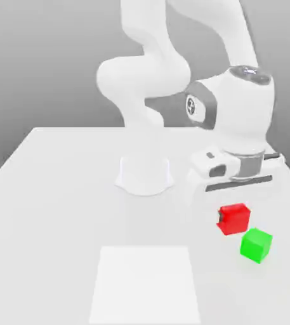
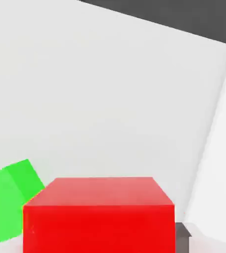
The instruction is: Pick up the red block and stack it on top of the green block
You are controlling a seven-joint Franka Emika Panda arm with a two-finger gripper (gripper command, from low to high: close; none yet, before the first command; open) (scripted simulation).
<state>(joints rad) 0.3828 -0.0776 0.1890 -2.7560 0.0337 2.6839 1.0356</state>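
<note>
The red block (image 1: 234,219) sits directly under my hand, between the fingers of my gripper (image 1: 233,221). One dark fingertip (image 1: 219,219) presses against the block's side on the exterior view's left. The gripper is shut on the block. I cannot tell whether the block is off the table. The green block (image 1: 256,245) rests on the table just in front of the red one and slightly to the exterior view's right, with a small gap between them. In the hand view the red block (image 2: 99,217) is very close, a dark fingertip (image 2: 183,236) touches its side, and the green block (image 2: 8,197) lies beside it.
My arm's round white base (image 1: 145,174) stands at the middle of the white table (image 1: 52,209). A paler square patch (image 1: 146,285) is marked on the table near its front edge. The table's edge on the exterior view's right runs close behind my hand.
</note>
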